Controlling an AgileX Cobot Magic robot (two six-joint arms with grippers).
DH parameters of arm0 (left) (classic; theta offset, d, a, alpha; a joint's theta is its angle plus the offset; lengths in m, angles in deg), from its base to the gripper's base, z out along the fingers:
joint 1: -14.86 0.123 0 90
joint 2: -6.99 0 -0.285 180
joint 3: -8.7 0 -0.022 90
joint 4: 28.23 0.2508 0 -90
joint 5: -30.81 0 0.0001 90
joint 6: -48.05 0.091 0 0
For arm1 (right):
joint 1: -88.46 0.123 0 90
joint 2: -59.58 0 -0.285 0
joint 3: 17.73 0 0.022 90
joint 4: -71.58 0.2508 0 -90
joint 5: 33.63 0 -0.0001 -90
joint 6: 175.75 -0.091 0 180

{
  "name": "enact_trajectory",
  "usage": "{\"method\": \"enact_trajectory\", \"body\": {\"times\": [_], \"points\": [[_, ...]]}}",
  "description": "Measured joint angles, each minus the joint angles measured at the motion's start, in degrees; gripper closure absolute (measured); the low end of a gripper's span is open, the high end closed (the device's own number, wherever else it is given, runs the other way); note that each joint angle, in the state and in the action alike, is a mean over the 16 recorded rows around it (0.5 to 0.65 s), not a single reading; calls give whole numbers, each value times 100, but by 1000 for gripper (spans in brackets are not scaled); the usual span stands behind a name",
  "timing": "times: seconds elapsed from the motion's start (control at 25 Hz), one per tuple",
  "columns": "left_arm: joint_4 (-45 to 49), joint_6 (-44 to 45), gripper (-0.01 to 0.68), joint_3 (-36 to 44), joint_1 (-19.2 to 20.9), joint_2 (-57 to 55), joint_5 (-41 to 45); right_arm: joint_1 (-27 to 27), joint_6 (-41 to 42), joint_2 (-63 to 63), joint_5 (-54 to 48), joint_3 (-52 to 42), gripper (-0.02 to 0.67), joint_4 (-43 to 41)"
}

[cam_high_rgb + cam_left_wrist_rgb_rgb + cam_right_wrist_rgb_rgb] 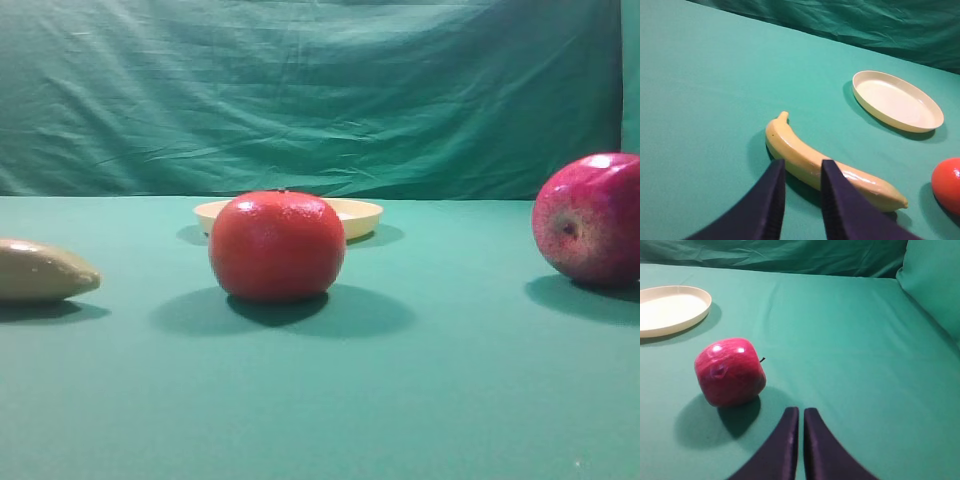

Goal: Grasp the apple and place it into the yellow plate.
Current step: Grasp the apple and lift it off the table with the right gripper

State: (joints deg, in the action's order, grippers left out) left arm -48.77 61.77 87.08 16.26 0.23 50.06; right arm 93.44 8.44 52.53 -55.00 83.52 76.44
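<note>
The apple [730, 371], glossy dark red, rests on the green cloth; in the high view the apple [590, 220] sits at the right edge. My right gripper [800, 412] hangs shut and empty, just right of and nearer than the apple, not touching it. The yellow plate [670, 307] lies empty at the far left of the right wrist view, and the plate [360, 212] shows behind the orange-red fruit in the high view. My left gripper [802, 164] is open with a narrow gap, above the banana, holding nothing. Neither gripper shows in the high view.
An orange-red round fruit [275, 245] stands mid-table in front of the plate. A yellow banana [815, 162] lies under my left fingers, left of the plate [897, 100]. A green cloth backdrop closes the far side, with a cloth wall [935, 285] at the right.
</note>
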Motion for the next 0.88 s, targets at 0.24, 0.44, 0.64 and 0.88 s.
{"method": "enact_trajectory", "body": {"times": [0.24, 0.44, 0.64, 0.88], "points": [[0, 0, 516, 0, 0, 0, 0, 0, 0, 0, 0, 0, 649, 0], [0, 0, 516, 0, 0, 0, 0, 0, 0, 0, 0, 0, 649, 0], [0, 0, 516, 0, 0, 0, 0, 0, 0, 0, 0, 0, 649, 0], [0, 0, 516, 0, 0, 0, 0, 0, 16, 0, 4, 0, 649, 2]]}}
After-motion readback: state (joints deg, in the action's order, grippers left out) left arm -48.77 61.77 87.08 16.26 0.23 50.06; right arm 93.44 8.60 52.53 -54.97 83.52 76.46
